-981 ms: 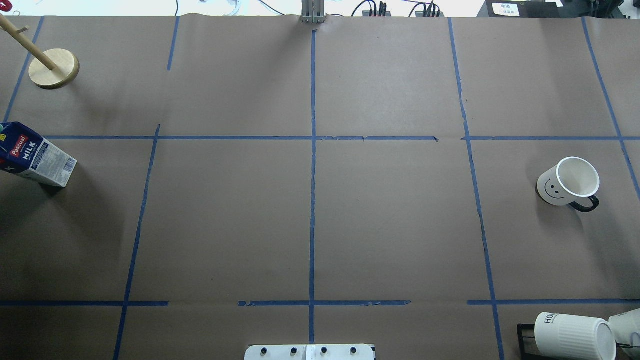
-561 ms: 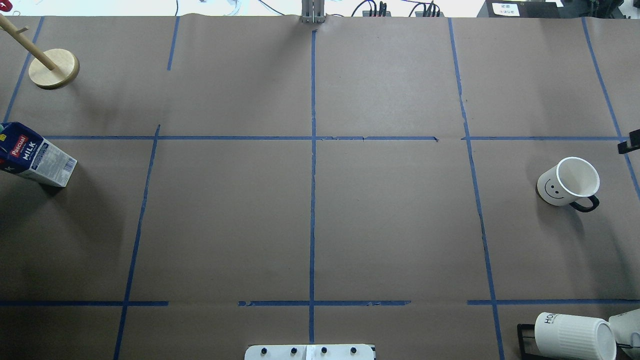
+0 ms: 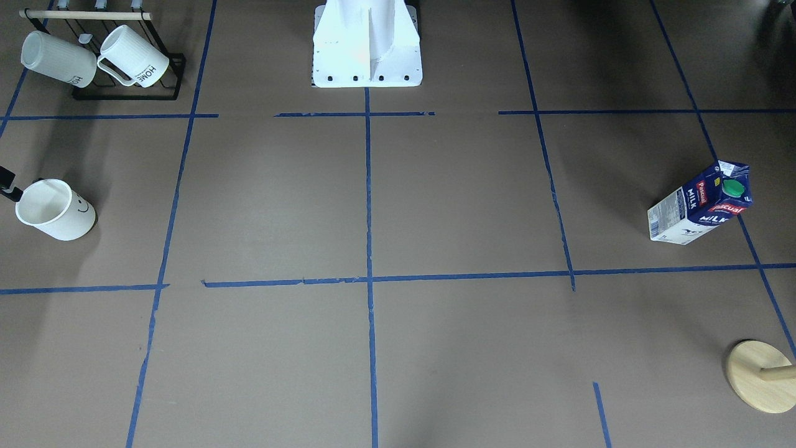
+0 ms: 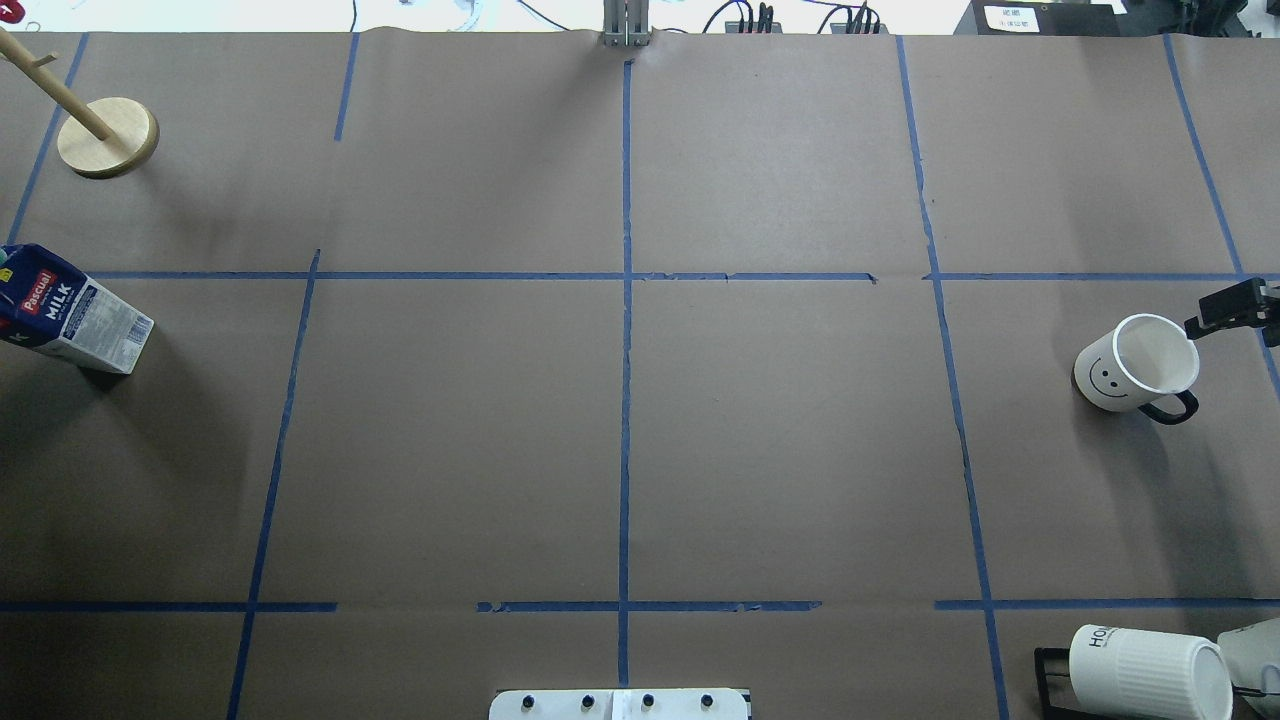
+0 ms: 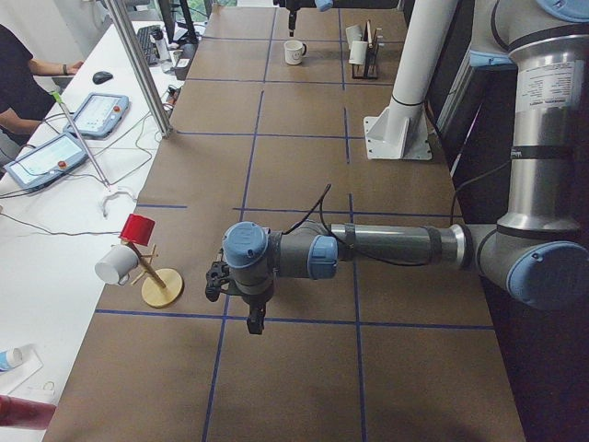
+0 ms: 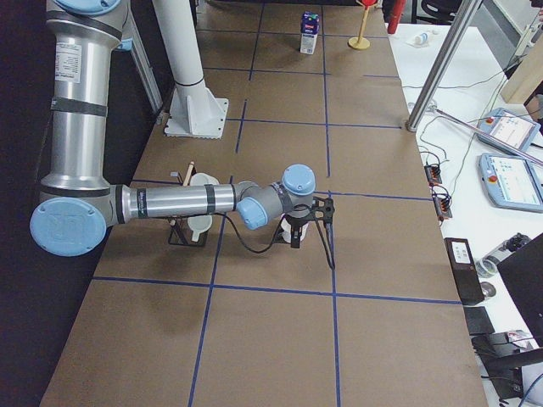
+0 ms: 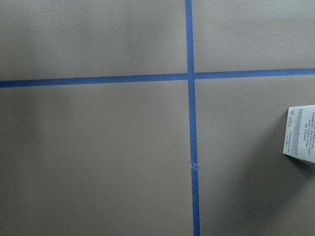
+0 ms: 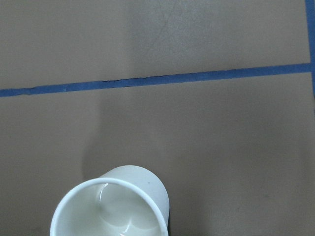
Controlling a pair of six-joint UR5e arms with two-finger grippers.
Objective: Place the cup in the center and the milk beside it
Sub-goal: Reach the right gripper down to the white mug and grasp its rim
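- The right arm [image 6: 170,202] rises as an upright column at the robot's base. It bends at a low elbow and reaches level over the table, passing above the rack of ribbed "HOME" mugs [image 4: 1140,670].
- Its wrist turns down, so the right gripper [image 6: 305,222] hangs over the cup [image 4: 1135,365].
- From overhead only one black fingertip [image 4: 1215,312] comes in at the edge, just beside the far side of the cup's rim. I cannot tell whether the jaws are spread or pressed together, but they do not grip the cup.
- The right wrist camera looks straight down, with the cup's open mouth at the bottom of its view.
- The left arm [image 5: 405,245] stretches level from its elbow across the table. The left gripper [image 5: 251,318] points straight down above the brown paper. Only the side camera shows this gripper, so I cannot tell its jaw state.
- The cup stands upright at the robot's right edge, its handle toward the robot, well apart from the center [image 4: 627,276].
- The milk [image 4: 70,312] stands upright at the robot's left edge, also well apart from the center. A wooden stand [image 4: 108,137] stands farther back on the milk's side.
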